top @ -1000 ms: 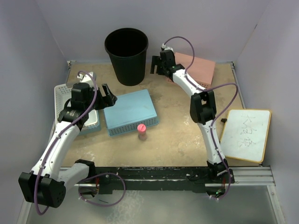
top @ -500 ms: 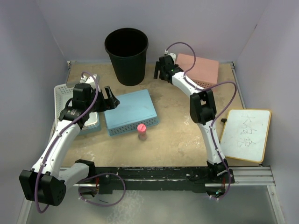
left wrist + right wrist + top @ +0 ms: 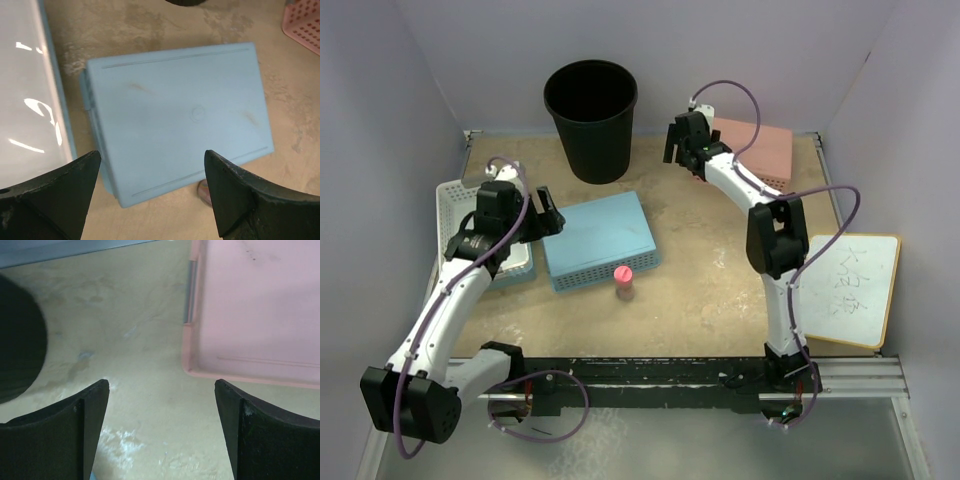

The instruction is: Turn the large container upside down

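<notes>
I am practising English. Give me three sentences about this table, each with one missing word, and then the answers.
The large container stands ___, its mouth facing up.
The near basket, below the open left gripper, is ___ in colour.
The far basket, beside the open right gripper, is ___ in colour.
Answers: upright, blue, pink.

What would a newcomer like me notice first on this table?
The tall black bin at the far edge dominates, standing upright with its mouth open to the ceiling. In front of it a flat blue basket lies bottom up in the middle of the table, with a small pink-capped bottle just on its near side. A pink basket sits at the far right.
</notes>
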`<state>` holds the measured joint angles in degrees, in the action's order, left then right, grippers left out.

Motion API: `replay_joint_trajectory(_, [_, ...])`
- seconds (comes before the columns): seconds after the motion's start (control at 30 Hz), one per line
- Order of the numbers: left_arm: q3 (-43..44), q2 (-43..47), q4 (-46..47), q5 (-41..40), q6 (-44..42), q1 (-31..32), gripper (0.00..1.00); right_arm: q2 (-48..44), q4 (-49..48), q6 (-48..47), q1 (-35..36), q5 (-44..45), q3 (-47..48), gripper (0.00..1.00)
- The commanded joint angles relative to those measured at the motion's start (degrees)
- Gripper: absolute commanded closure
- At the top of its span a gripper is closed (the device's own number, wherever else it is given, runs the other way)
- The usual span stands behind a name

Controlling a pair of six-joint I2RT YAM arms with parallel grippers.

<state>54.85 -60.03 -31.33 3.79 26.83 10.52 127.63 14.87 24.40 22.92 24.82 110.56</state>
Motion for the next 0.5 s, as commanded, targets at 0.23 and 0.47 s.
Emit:
replay_joint_trajectory(0.23, [-3.66, 1.46, 3.02, -11.25, 8.01, 2.03, 0.18, -22.1, -12.37, -1.9, 0.51, -14.42, -23.52, 0.12])
replay_joint_trajectory(0.47, [-1.58, -0.7, 4.8, -19.66, 11.71, 10.48, 0.18, -30.21, -10.87, -1.9, 0.53, -13.48, -32.78, 0.12])
